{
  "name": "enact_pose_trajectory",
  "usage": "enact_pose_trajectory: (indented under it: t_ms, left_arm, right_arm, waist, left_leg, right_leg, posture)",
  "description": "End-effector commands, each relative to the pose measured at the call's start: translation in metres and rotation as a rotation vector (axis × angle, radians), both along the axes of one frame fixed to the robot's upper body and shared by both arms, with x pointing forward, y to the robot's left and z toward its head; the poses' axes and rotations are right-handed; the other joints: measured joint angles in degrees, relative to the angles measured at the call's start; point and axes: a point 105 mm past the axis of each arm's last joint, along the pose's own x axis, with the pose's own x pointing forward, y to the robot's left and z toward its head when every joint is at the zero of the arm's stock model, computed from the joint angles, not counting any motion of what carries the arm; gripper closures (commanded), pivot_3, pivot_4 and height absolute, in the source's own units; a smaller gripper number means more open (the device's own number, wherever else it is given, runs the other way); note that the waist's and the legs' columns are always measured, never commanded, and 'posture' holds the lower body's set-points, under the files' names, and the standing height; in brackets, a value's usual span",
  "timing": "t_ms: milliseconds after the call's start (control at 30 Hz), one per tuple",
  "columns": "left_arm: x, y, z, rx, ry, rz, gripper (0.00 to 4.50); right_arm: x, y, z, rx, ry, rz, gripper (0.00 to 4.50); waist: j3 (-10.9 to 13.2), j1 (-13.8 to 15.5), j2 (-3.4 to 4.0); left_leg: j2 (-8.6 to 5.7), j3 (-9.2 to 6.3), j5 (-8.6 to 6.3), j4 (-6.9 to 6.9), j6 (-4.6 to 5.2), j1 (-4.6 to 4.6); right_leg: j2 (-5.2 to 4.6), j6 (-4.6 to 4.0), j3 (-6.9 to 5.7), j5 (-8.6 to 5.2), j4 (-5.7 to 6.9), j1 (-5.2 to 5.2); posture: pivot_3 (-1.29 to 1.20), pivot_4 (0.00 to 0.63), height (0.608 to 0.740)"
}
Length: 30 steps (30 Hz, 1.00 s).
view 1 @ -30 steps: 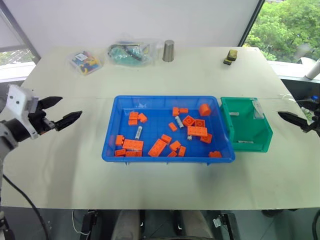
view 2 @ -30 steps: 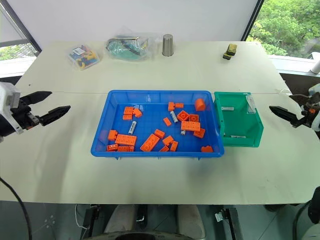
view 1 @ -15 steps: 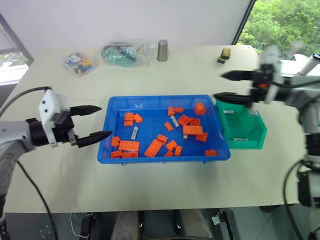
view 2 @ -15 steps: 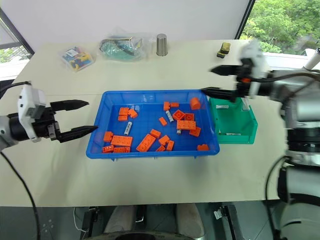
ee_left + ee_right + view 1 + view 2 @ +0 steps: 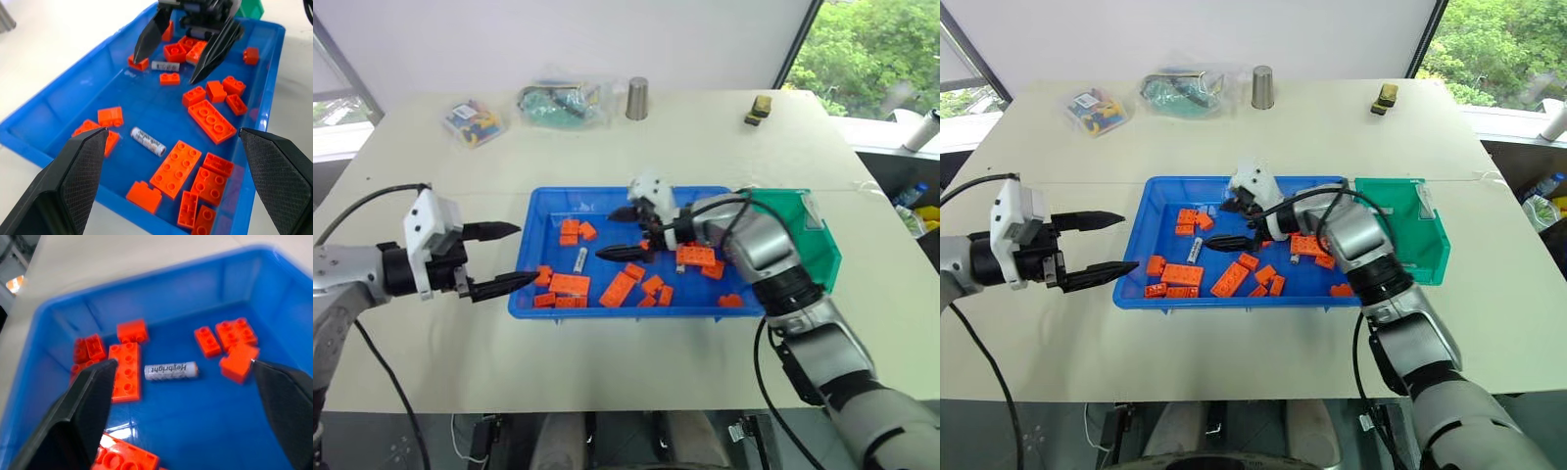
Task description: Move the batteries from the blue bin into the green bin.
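The blue bin (image 5: 636, 312) sits mid-table, holding several orange bricks (image 5: 620, 288). One silvery battery (image 5: 580, 259) lies left of centre on its floor. A second battery (image 5: 165, 65) lies farther right, beneath my right gripper. My right gripper (image 5: 605, 234) hovers open over the bin's middle, pointing left. In its wrist view the left battery (image 5: 171, 370) lies between its fingertips, lower down. My left gripper (image 5: 527, 254) is open at the bin's left edge, pointing right, nothing in it. The green bin (image 5: 815, 257) stands against the blue bin's right side, partly behind my right arm.
Along the table's far edge stand a metal cup (image 5: 637, 98), a clear bag of teal items (image 5: 563, 101), a bag of coloured pieces (image 5: 475, 119) and a small yellow-black toy (image 5: 761, 109). Bare tabletop lies in front of and beside both bins.
My right arm has swung left from beyond the green bin to over the blue bin's middle, still open. My left gripper moved right to the blue bin's left edge. The camera view barely shifted.
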Motion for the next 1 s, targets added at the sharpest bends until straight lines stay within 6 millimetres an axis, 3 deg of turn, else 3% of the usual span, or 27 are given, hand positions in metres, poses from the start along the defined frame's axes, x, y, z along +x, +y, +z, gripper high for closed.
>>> enact_pose_trajectory:
  t_ms: [33, 333, 500, 733, 1000]
  left_arm:
    - [-0.004, -0.001, 0.01, 0.011, -0.051, 0.011, 0.0]
    - [-0.004, 0.002, 0.012, 0.007, -0.051, 0.033, 0.0]
    - [-0.004, 0.001, 0.011, 0.01, -0.041, 0.021, 0.0]
    - [-0.005, -0.003, 0.01, 0.014, -0.045, 0.005, 0.0]
    - [-0.003, -0.001, 0.013, 0.021, -0.055, 0.009, 0.0]
  right_arm:
    - [0.006, 0.014, 0.003, -0.009, -0.035, 0.006, 0.07]
    - [-0.005, 0.036, -0.023, -0.042, -0.018, 0.019, 0.07]
    - [0.002, 0.038, -0.036, -0.064, -0.027, -0.037, 0.07]
    - [0.016, 0.036, -0.039, -0.041, -0.009, -0.108, 0.07]
    - [0.011, 0.036, -0.05, -0.065, -0.014, -0.081, 0.07]
  waist:
    - [0.0, -0.02, 0.0]
    - [0.0, 0.02, 0.0]
    - [0.0, -0.06, -0.01]
    - [-0.01, -0.12, -0.02]
    - [-0.02, -0.09, -0.02]
  left_leg:
    - [0.0, 0.0, 0.0, -0.01, 0.0, 0.0]
    - [0.0, -0.01, 0.0, -0.01, -0.01, 0.0]
    - [-0.01, -0.01, 0.0, -0.02, -0.02, 0.01]
    - [0.01, -0.01, 0.0, -0.06, -0.04, 0.02]
    - [0.0, -0.03, 0.0, -0.07, -0.05, 0.03]
  right_leg:
    - [0.0, 0.0, 0.0, 0.0, 0.0, -0.01]
    - [-0.03, -0.01, -0.01, 0.0, 0.0, 0.0]
    - [-0.09, -0.02, -0.01, 0.01, 0.0, 0.0]
    - [-0.1, -0.04, -0.01, 0.02, -0.01, -0.01]
    - [-0.15, -0.06, -0.03, 0.03, -0.02, 0.01]
  posture:
    - [0.0, 0.15, 0.739]
    - [0.0, 0.15, 0.739]
    - [0.0, 0.15, 0.739]
    - [0.0, 0.15, 0.739]
    - [0.0, 0.15, 0.739]
